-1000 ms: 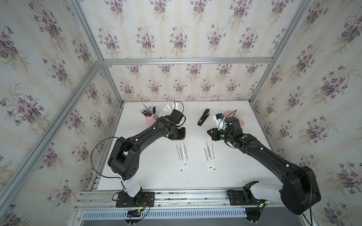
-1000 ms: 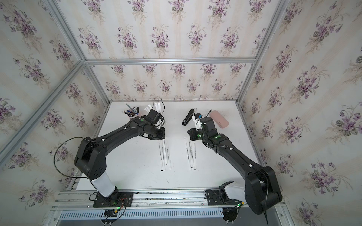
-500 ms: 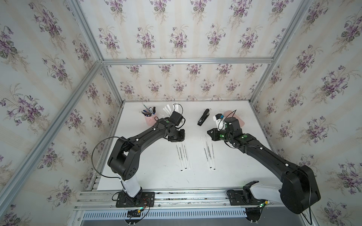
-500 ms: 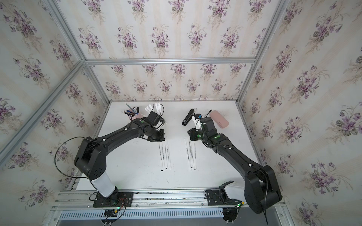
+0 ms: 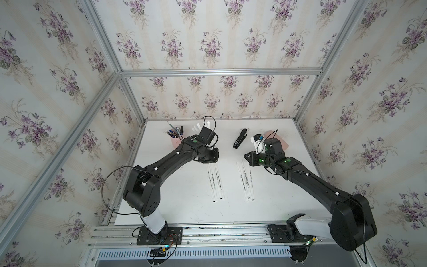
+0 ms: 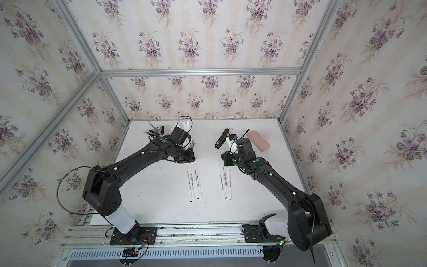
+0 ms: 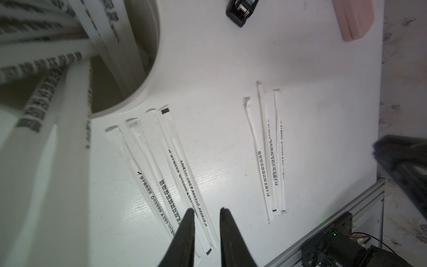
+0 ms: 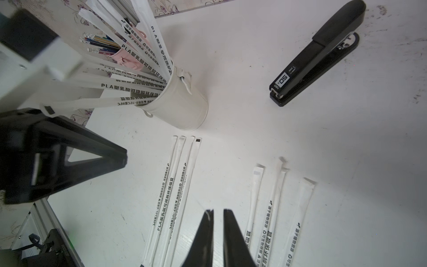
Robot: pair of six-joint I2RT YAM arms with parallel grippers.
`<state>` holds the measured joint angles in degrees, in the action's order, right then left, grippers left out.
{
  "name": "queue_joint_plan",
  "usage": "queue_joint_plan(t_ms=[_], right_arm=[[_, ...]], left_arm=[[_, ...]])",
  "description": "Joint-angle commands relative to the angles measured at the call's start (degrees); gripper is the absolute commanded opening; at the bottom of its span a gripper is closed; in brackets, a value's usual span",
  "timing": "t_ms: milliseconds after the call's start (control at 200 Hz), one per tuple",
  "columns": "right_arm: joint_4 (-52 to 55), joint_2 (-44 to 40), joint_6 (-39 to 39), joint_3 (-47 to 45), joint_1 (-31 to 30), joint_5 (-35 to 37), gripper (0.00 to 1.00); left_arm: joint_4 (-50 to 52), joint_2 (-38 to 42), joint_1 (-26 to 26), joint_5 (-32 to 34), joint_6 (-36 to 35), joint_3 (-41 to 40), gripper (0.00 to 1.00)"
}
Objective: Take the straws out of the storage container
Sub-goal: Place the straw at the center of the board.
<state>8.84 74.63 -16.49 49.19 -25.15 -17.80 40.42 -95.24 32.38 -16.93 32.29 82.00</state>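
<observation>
The white table [image 5: 184,203] carries both arms. The left arm [image 5: 171,159] reaches to its far left part, and the right arm [image 5: 309,180] reaches toward the far middle.

The storage container [image 8: 182,108] stands upright on the far left part of the table, beside a pink pen cup [image 5: 173,141]. In both top views the left arm's wrist hides most of it. A black stapler [image 5: 239,138] and a pink case [image 6: 258,141] lie farther right.

Many straws [image 8: 129,87] are in the container, leaning and fanning out over its rim.

Two groups of straws lie flat on the table, each of four [image 7: 161,173]. Within each group the straws lie nearly parallel, long axis running from the far side toward the near edge. Most have their black end marks toward the near edge. One straw of the left group has its mark at the far end, close to the container.

The left gripper [image 7: 206,211] hangs over the left group, jaws slightly apart and holding nothing. The right gripper [image 8: 218,211] hangs by the right group, with a narrow gap between its jaws and nothing in it.
</observation>
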Motion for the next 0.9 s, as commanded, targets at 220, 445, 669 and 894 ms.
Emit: queue_joint_plan(t_ms=[220,445,669,894], right_arm=[[-5.78,10.42,-1.88,12.46,-8.62,2.67,0.16],[-8.18,25.47,0.66,27.40,-11.72,4.16,0.18],[-3.61,38.90,3.02,42.43,-11.68,5.57,0.23],[-0.55,45.82,2.87,50.35,-11.68,6.45,0.25]], left_arm=[[10.67,11.19,-0.04,7.90,-20.50,17.02,0.37],[4.37,21.06,-2.48,21.65,-29.23,8.42,0.44],[-2.20,26.95,-7.47,22.26,-30.38,-1.73,0.45],[-1.95,26.41,-9.54,17.99,-30.24,-3.25,0.44]])
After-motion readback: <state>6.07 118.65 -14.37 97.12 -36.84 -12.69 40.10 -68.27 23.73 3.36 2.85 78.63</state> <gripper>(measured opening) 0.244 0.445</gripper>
